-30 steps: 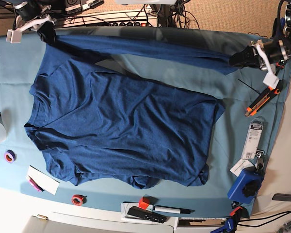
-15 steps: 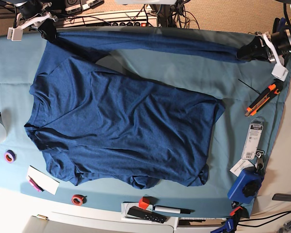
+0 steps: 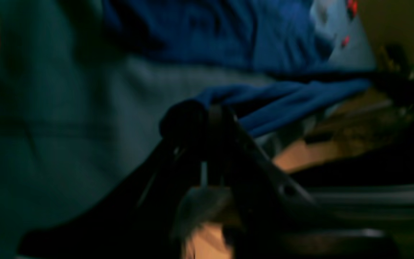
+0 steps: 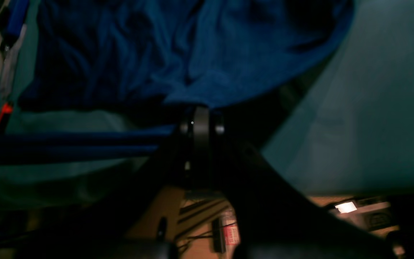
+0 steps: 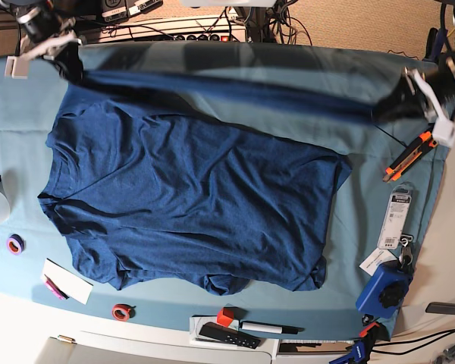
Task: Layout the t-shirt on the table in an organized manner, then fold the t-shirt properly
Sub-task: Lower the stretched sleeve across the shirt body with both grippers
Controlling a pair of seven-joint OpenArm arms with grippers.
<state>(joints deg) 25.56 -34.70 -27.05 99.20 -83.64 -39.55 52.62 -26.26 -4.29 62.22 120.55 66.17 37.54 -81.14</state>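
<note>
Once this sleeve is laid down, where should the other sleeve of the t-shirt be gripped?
Probably at the bunched fabric along the t-shirt edge nearest the camera, coming from that side. That sleeve seems tucked under; its cuff is not visible.

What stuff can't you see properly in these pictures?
- Other sleeve of the t-shirt: base view, apparently tucked under the shirt body at its lower edge.
- Left gripper: left wrist view, dark and blurred; the cloth hides its tips.
- Right gripper: right wrist view, tips buried in shirt fabric.
- Small package label: base view, print too small.
</note>
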